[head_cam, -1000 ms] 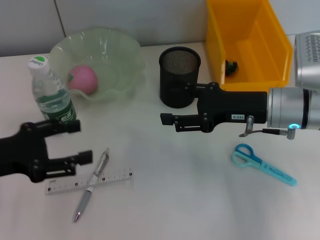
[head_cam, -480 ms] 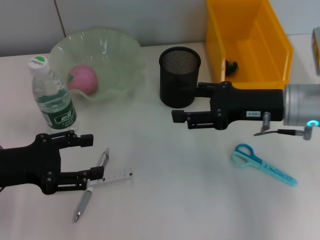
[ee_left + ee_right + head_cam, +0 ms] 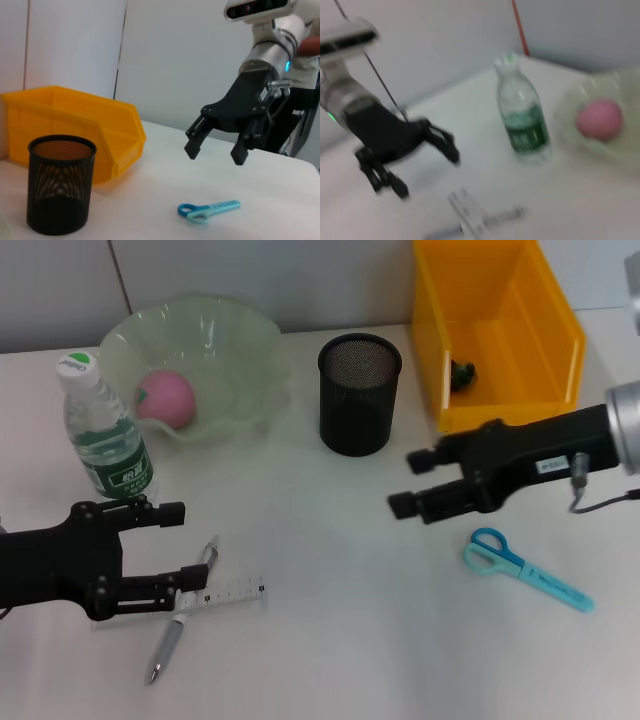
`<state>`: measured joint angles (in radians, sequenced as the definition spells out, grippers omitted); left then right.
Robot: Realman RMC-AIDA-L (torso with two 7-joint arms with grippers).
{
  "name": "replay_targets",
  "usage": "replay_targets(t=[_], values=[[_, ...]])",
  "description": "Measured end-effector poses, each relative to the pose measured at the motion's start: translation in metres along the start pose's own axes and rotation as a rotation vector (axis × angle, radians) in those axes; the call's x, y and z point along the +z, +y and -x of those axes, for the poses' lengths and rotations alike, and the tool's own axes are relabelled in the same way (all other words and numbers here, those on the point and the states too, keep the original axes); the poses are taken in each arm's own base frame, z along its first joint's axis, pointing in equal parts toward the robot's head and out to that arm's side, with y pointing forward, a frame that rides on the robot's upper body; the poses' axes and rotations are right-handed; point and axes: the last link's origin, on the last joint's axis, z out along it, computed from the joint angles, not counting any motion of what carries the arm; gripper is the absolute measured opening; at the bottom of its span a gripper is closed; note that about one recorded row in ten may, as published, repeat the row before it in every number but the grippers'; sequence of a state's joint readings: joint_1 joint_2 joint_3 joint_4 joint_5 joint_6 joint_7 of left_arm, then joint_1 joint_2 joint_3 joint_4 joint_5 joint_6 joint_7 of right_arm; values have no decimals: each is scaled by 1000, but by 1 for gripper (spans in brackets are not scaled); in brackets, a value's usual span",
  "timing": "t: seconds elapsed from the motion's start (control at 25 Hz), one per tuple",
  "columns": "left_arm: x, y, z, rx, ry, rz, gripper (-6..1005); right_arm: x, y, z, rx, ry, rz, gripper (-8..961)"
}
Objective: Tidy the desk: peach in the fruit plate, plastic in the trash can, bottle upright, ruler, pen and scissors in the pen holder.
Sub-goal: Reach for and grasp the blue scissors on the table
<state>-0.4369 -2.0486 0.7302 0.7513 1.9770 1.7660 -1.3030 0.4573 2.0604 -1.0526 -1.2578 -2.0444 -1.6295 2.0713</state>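
Note:
My left gripper (image 3: 185, 547) is open, well above the table, its lower finger over the upper end of the silver pen (image 3: 178, 618) and the clear ruler (image 3: 232, 594), which lie crossed. It also shows in the right wrist view (image 3: 429, 176). My right gripper (image 3: 405, 483) is open and empty, above the table just left of the blue scissors (image 3: 525, 568). The pink peach (image 3: 165, 398) lies in the green fruit plate (image 3: 240, 340). The water bottle (image 3: 105, 435) stands upright. The black mesh pen holder (image 3: 360, 395) stands at centre back.
A yellow bin (image 3: 545, 310) at the back right holds a small dark object (image 3: 462, 370). The left wrist view shows the right gripper (image 3: 215, 147) above the scissors (image 3: 207, 210), with the pen holder (image 3: 61, 190) and bin (image 3: 75, 120) on the left.
My right gripper has pulled away from the pen holder, moving right and forward toward the scissors. My left gripper has moved right, up to the pen and ruler.

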Motion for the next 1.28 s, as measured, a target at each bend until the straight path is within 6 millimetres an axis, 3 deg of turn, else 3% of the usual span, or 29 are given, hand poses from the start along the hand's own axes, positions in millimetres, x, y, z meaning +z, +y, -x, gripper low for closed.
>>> replay_targets(t=[0.4,1.28], values=[[4,-2,-1,10,0,-11,817,-16,-7,4,142,428,-214,763],[-1,-4,0,18,-5,-26,817,10,-11,-17,134,754,-334,762]])
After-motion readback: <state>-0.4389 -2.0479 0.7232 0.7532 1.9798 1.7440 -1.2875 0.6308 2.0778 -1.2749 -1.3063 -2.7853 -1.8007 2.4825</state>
